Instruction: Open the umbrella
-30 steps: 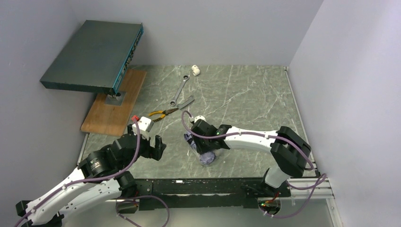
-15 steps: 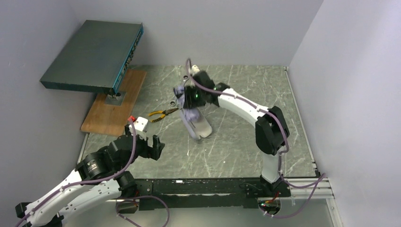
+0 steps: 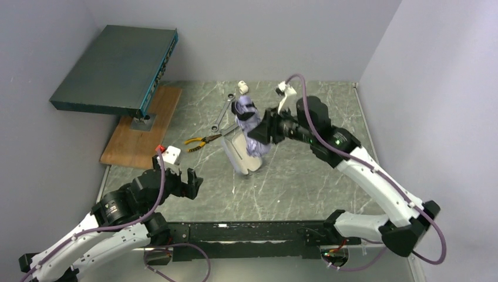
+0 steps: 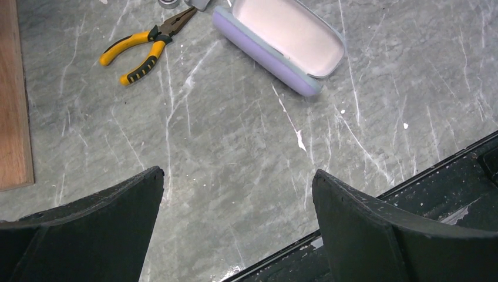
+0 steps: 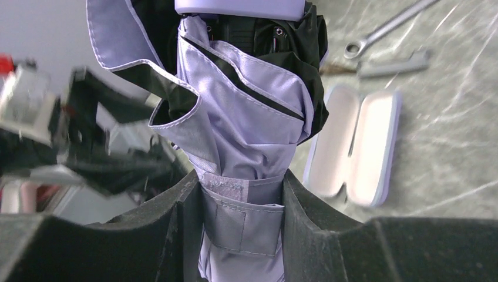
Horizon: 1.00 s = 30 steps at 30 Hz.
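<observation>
The umbrella [image 3: 246,117] is folded, with lilac-white fabric bunched and black parts showing. My right gripper [image 3: 263,132] is shut on it and holds it in the air above the middle of the table. In the right wrist view the two fingers clamp the fabric bundle at its velcro strap [image 5: 244,211], and the lilac handle [image 5: 241,7] points away from the camera. The right gripper [image 5: 241,185] grips the bundle's lower part. My left gripper [image 3: 176,183] is open and empty, well above the table's front left [image 4: 235,176].
The open lilac case [image 3: 242,154] lies under the umbrella, pale lining up; it also shows in the left wrist view [image 4: 282,44]. Yellow pliers [image 3: 199,141], a wrench [image 3: 223,111] and a white fitting [image 3: 242,88] lie behind. A teal box [image 3: 114,67] stands on a wooden board [image 3: 141,129].
My right arm has lifted the umbrella out of the case near the front, carried it back and up, and swung its gripper round to the umbrella's right. The left gripper has barely moved.
</observation>
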Each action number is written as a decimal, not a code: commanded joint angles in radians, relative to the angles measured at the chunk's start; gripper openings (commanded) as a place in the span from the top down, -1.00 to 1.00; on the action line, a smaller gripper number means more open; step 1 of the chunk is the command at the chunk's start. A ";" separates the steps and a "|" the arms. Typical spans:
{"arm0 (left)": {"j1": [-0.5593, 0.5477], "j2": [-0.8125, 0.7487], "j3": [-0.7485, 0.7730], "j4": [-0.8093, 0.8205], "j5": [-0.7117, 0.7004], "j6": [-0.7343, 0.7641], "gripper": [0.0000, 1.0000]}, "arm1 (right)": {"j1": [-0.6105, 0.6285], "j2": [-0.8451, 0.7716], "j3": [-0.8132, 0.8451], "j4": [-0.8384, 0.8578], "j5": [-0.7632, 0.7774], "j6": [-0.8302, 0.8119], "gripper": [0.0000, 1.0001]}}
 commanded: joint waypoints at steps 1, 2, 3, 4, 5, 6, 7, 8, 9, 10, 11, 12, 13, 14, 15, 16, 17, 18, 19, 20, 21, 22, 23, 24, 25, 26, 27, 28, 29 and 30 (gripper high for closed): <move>-0.005 -0.023 0.021 0.010 -0.022 -0.008 -0.99 | 0.002 -0.103 -0.263 0.147 -0.177 0.036 1.00; -0.005 -0.037 0.015 0.020 -0.012 -0.003 -0.99 | 0.014 -0.119 -0.306 0.165 -0.209 0.037 1.00; -0.006 -0.049 0.008 0.031 0.000 0.004 -0.99 | 0.030 -0.132 -0.347 0.183 -0.233 0.036 0.99; -0.005 -0.063 0.001 0.040 0.003 0.008 -0.99 | 0.061 -0.135 -0.375 0.198 -0.242 0.033 0.93; -0.005 -0.073 -0.003 0.047 0.003 0.011 -0.99 | 0.101 -0.131 -0.398 0.213 -0.239 0.023 0.88; -0.005 -0.082 -0.007 0.053 -0.001 0.014 -0.99 | 0.155 -0.116 -0.407 0.217 -0.225 0.008 0.85; -0.006 -0.088 -0.009 0.054 -0.005 0.016 -0.99 | 0.207 -0.094 -0.407 0.217 -0.214 -0.005 0.85; -0.006 -0.093 -0.012 0.056 -0.011 0.016 -0.99 | 0.254 -0.059 -0.409 0.233 -0.212 -0.010 0.85; -0.006 -0.093 -0.012 0.057 -0.014 0.016 -0.99 | 0.291 -0.031 -0.410 0.247 -0.204 -0.012 0.84; -0.005 -0.091 -0.009 0.054 -0.013 0.016 -0.99 | 0.318 -0.002 -0.402 0.247 -0.183 -0.017 0.84; -0.006 -0.089 -0.004 0.047 -0.009 0.015 -0.99 | 0.336 0.028 -0.392 0.237 -0.155 -0.024 0.84; -0.005 -0.087 -0.003 0.042 -0.011 0.014 -0.99 | 0.345 0.056 -0.382 0.231 -0.142 -0.035 0.84; -0.006 -0.086 0.000 0.038 -0.015 0.009 -0.99 | 0.349 0.084 -0.376 0.226 -0.133 -0.054 0.81; -0.006 -0.086 0.000 0.036 -0.018 0.007 -0.99 | 0.352 0.111 -0.368 0.217 -0.117 -0.076 0.73; -0.006 -0.086 -0.001 0.037 -0.019 0.008 -0.99 | 0.354 0.138 -0.353 0.192 -0.086 -0.107 0.64; -0.006 -0.086 -0.002 0.039 -0.016 0.010 -0.99 | 0.356 0.167 -0.339 0.150 -0.046 -0.143 0.52; -0.005 -0.085 -0.001 0.039 -0.016 0.010 -0.99 | 0.359 0.190 -0.327 0.126 -0.007 -0.178 0.42; -0.005 -0.085 -0.003 0.039 -0.017 0.009 -0.99 | 0.367 0.205 -0.327 0.110 0.048 -0.214 0.31; -0.006 -0.086 -0.003 0.038 -0.016 0.009 -0.99 | 0.371 0.215 -0.333 0.100 0.146 -0.245 0.10; -0.005 -0.085 -0.004 0.040 -0.015 0.008 -0.99 | 0.373 0.224 -0.335 0.086 0.205 -0.254 -0.16; -0.006 -0.082 -0.005 0.040 -0.015 0.008 -0.99 | 0.374 0.233 -0.335 0.064 0.275 -0.255 -0.41; -0.006 -0.079 -0.008 0.042 -0.016 0.008 -0.99 | 0.374 0.234 -0.335 0.046 0.328 -0.248 -0.53; -0.006 -0.074 -0.010 0.044 -0.020 0.007 -0.99 | 0.374 0.233 -0.335 0.026 0.373 -0.228 -0.64; -0.006 -0.065 -0.013 0.045 -0.023 0.004 -0.99 | 0.374 0.225 -0.335 0.009 0.411 -0.198 -0.68; -0.006 -0.052 -0.013 0.042 -0.029 -0.006 -0.99 | 0.374 0.210 -0.338 -0.005 0.429 -0.169 -0.68; -0.006 -0.035 -0.010 0.041 -0.023 -0.014 -0.99 | 0.378 0.191 -0.341 -0.019 0.446 -0.130 -0.68; -0.006 -0.013 -0.008 0.049 -0.006 -0.012 -0.99 | 0.383 0.165 -0.348 -0.030 0.457 -0.081 -0.63; -0.006 0.009 -0.008 0.057 0.016 -0.006 -0.99 | 0.390 0.135 -0.360 -0.035 0.453 -0.028 -0.50; -0.005 0.043 -0.010 0.057 0.026 -0.009 -0.99 | 0.396 0.095 -0.381 -0.021 0.434 0.031 -0.25; -0.006 0.074 -0.008 0.057 0.022 -0.020 -0.99 | 0.412 0.057 -0.412 0.011 0.406 0.097 0.11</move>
